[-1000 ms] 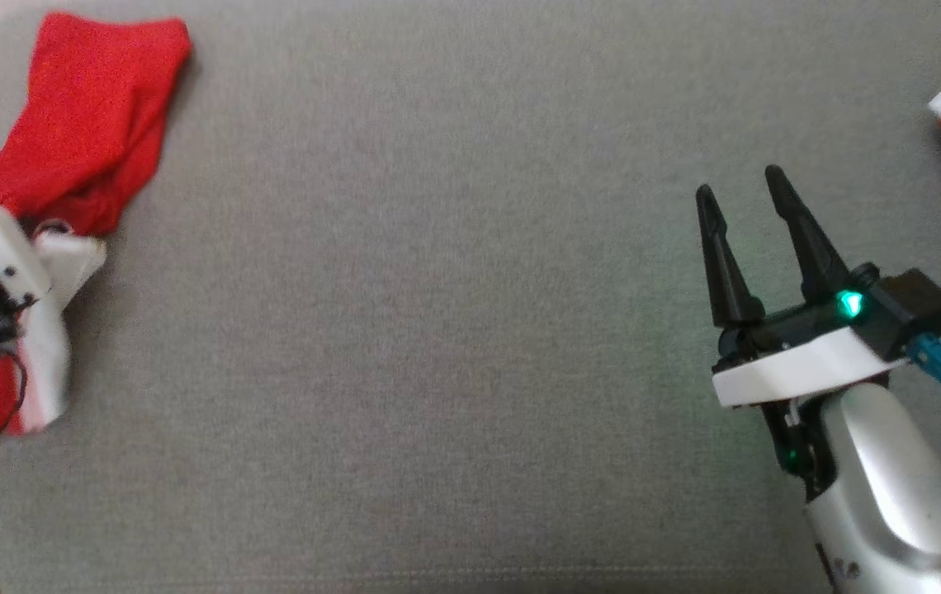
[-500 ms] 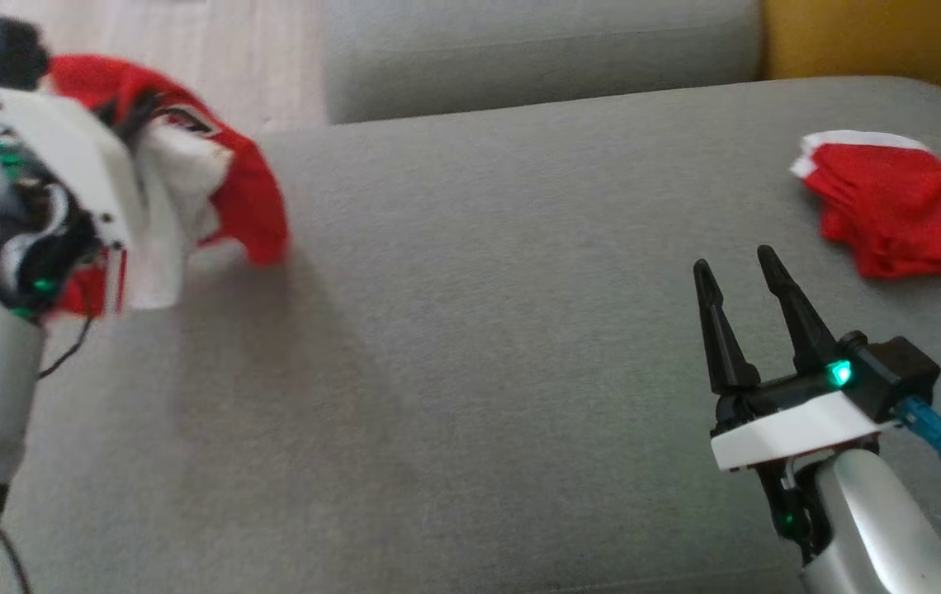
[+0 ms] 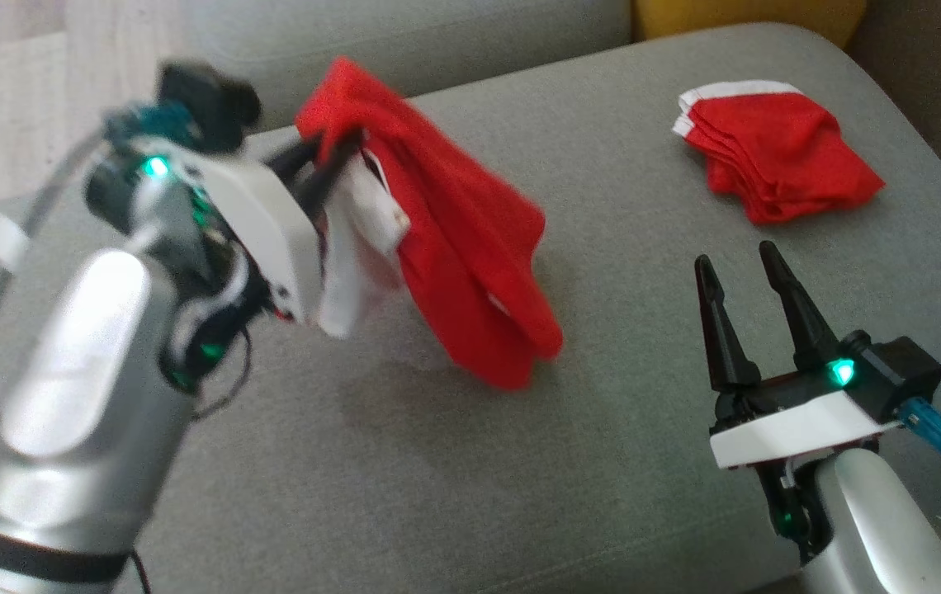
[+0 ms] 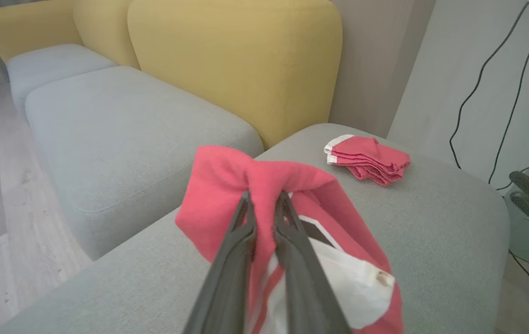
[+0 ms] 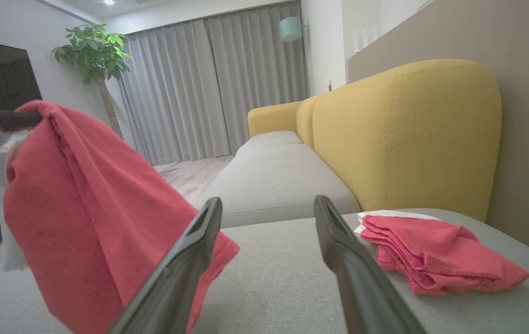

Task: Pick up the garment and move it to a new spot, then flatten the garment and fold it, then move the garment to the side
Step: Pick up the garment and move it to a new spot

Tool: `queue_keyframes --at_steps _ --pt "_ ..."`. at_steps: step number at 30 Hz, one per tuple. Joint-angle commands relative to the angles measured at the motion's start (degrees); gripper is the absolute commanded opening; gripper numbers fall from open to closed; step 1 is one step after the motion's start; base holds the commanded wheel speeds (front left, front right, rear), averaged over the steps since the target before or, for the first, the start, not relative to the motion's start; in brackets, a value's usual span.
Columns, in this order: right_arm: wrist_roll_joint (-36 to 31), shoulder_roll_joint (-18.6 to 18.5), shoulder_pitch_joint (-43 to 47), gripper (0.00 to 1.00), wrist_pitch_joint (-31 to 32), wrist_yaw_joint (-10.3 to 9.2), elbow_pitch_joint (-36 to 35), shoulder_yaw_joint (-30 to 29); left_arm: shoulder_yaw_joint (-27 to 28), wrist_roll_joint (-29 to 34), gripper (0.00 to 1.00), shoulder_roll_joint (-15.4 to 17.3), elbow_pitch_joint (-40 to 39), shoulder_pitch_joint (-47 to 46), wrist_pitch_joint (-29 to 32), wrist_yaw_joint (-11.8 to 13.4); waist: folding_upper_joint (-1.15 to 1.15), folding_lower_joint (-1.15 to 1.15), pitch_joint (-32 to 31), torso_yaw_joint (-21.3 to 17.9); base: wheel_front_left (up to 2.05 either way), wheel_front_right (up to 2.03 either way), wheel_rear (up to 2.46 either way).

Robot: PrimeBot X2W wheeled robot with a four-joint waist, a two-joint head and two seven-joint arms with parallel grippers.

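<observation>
A red garment (image 3: 462, 247) with white trim hangs bunched from my left gripper (image 3: 334, 157), lifted above the grey sofa seat (image 3: 454, 478). In the left wrist view the left gripper (image 4: 264, 197) is shut on a fold of the garment (image 4: 227, 185), which drapes down both sides of the fingers. The garment (image 5: 83, 208) hangs at the left of the right wrist view. My right gripper (image 3: 739, 264) stands open at the lower right, over the seat, its fingers (image 5: 195, 250) apart with nothing between them.
A stack of folded red garments (image 3: 772, 157) with white edges lies at the far right corner of the seat (image 5: 431, 250). Yellow sofa backs (image 4: 236, 60) rise behind. The wooden floor (image 3: 0, 107) lies past the seat's left edge. Cables (image 4: 492, 93) hang on the wall.
The head camera has swung and tilted up. My left gripper has lifted the garment off the seat's left side and carried it rightward toward the middle. The right gripper has stayed open.
</observation>
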Motion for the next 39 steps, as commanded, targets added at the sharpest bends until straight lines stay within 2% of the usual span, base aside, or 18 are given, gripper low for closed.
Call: queue_keyframes --at_steps 1,5,8,9,10,11,14,17,21,24,30,31,35,39 --pt "0.4 0.6 -1.8 1.00 -0.6 -0.04 -2.0 1.1 1.7 1.3 0.00 1.1 -0.6 -1.6 -2.0 0.5 0.00 0.00 1.6 -1.6 0.00 0.00 0.00" --pt "0.6 0.7 -2.2 1.00 -0.6 -0.04 -1.6 1.3 -1.8 4.1 0.00 -1.8 5.5 2.0 -8.1 0.6 0.00 0.00 2.5 -2.5 0.00 0.00 0.00" --pt "0.8 0.8 -2.6 1.00 -0.6 -0.04 -0.9 1.9 -4.8 8.2 0.00 -3.8 12.8 4.1 -15.9 1.0 0.00 0.00 2.9 -2.7 0.00 0.00 0.00" --pt "0.8 0.9 -2.7 1.00 -0.6 -0.04 -0.7 2.0 -5.0 8.2 0.18 -5.1 15.7 4.8 -18.2 1.2 0.00 0.00 2.9 -2.8 0.00 0.00 0.00" --pt "0.8 0.9 -2.8 1.00 -0.6 -0.04 -0.6 2.1 -5.4 8.5 0.96 -6.0 18.2 5.2 -20.4 1.2 0.00 0.00 2.8 -2.6 0.00 0.00 0.00" --pt "0.8 0.9 -2.9 1.00 -0.6 -0.04 -0.4 2.1 -6.0 9.1 1.00 -6.7 20.5 5.2 -22.2 1.1 0.00 0.00 2.8 -2.4 0.00 0.00 0.00" --pt "0.9 0.5 -2.9 1.00 -0.6 -0.04 0.1 2.2 -6.5 8.8 1.00 -9.3 24.8 5.1 -27.3 0.6 0.00 0.00 2.3 -1.2 0.00 0.00 0.00" --pt "0.9 0.1 -2.7 1.00 -0.6 -0.04 0.3 1.9 -6.0 8.5 1.00 -10.2 26.5 4.2 -30.9 0.3 0.00 0.00 1.7 0.3 0.00 0.00 0.00" --pt "0.9 -0.5 -2.1 1.00 -0.6 -0.04 0.3 1.3 -4.9 7.5 1.00 -9.8 25.1 3.5 -33.0 0.1 0.00 0.00 0.6 2.7 0.00 0.00 0.00" --pt "0.8 -0.9 -1.5 1.00 -0.5 -0.04 -0.1 0.6 -3.3 6.4 1.00 -8.2 21.6 3.8 -33.3 0.5 0.00 0.00 -0.1 4.5 0.00 0.00 0.00" --pt "0.7 -1.4 0.2 1.00 0.0 -0.04 -1.2 -0.8 3.8 4.0 1.00 -1.3 10.1 9.5 -34.6 5.8 0.00 0.00 -1.4 7.8 0.00 0.00 0.00" --pt "0.7 -1.4 0.2 1.00 0.0 -0.04 -1.2 -0.8 3.8 4.0 1.00 -1.3 10.1 9.5 -34.6 5.8 0.00 0.00 -1.4 7.8 0.00 0.00 0.00" --pt "0.8 -1.8 1.0 1.00 0.4 -0.04 -1.9 -1.3 8.3 3.5 1.00 2.0 5.2 16.4 -37.2 9.7 0.00 0.00 -1.6 8.6 0.00 0.00 0.00" --pt "1.0 -2.1 2.2 1.00 0.7 -0.04 -2.3 -1.8 11.8 4.0 1.00 2.4 0.7 24.1 -38.9 13.0 0.00 0.00 -1.6 9.1 0.00 0.00 0.00"
